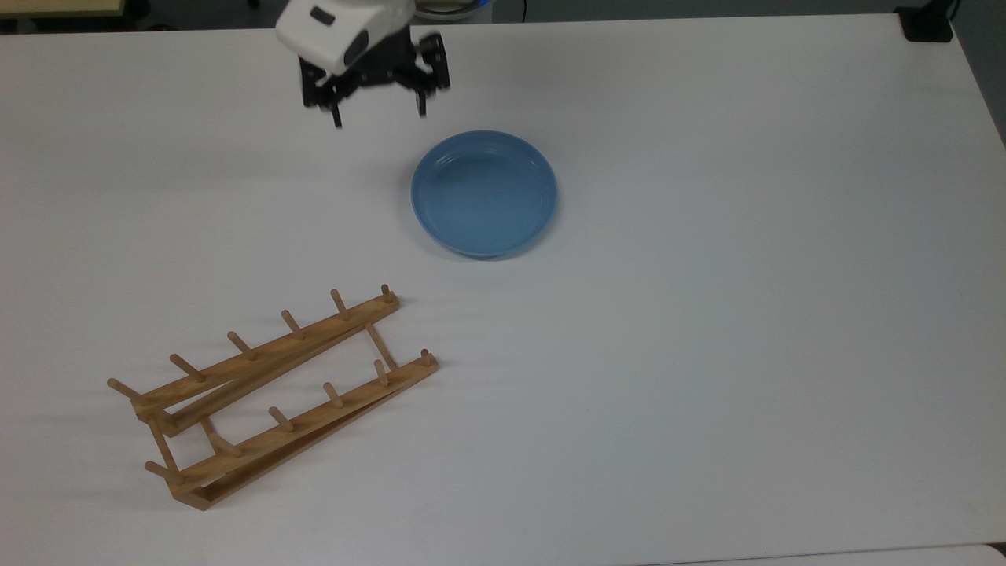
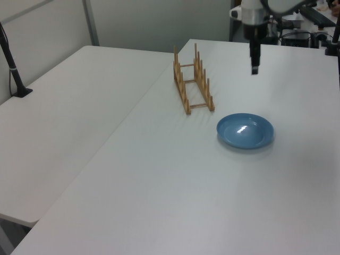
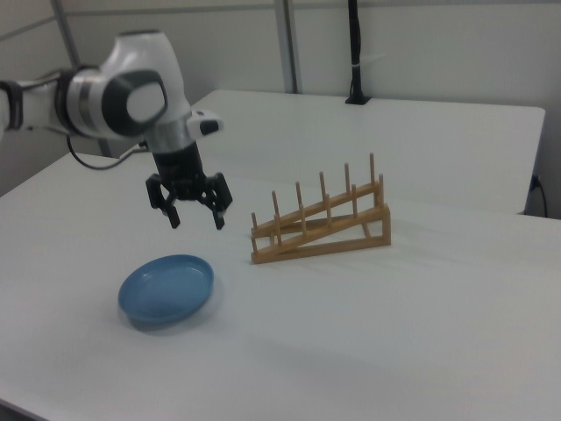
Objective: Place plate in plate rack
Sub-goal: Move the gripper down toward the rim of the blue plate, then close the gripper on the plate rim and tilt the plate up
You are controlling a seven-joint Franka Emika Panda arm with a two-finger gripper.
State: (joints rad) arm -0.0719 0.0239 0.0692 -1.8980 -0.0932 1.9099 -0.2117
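Blue plate [image 1: 484,193] lies flat on the white surface [image 1: 707,314], well apart from the plate rack [image 1: 271,393]. My tool [image 1: 379,118] hangs above, fingers spread wide, empty (approach step). Next: drop to the rim, grip w/ care.

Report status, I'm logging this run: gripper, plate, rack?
Gripper open, above table. Plate flat on table, ungrasped. Plate rack empty, path clear.
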